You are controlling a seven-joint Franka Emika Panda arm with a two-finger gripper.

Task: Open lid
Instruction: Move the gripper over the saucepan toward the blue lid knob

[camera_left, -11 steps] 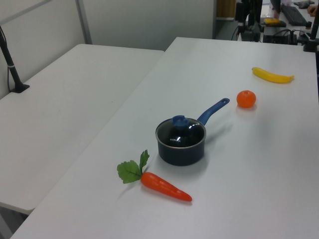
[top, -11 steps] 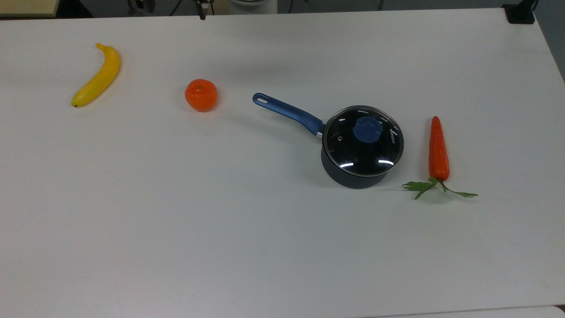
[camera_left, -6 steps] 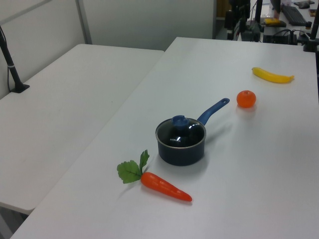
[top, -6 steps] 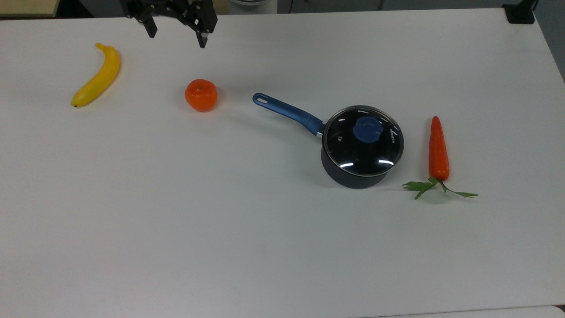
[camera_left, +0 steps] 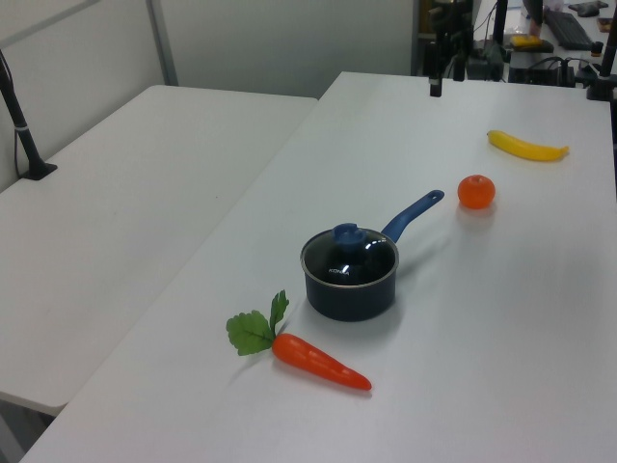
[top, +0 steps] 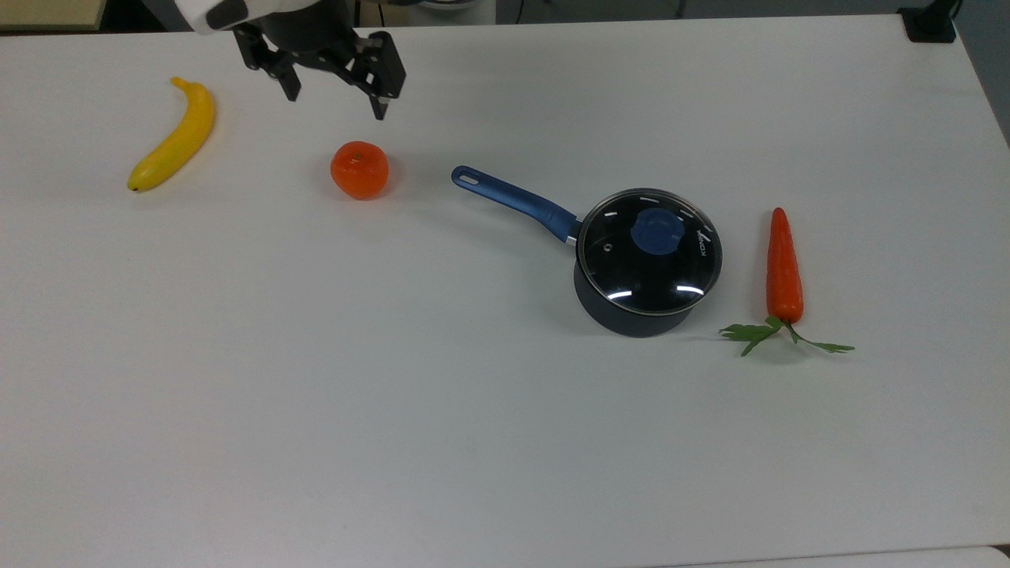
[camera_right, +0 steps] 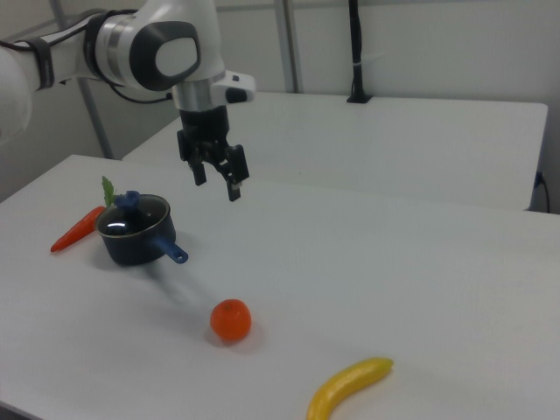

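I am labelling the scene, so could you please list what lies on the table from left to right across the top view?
banana → orange → saucepan with its lid on → carrot

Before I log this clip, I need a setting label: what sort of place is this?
Probably a robotics lab or office. A robot arm's hand hangs over a plain white table set with a lidded pan, a carrot and a banana; desks with equipment stand behind.
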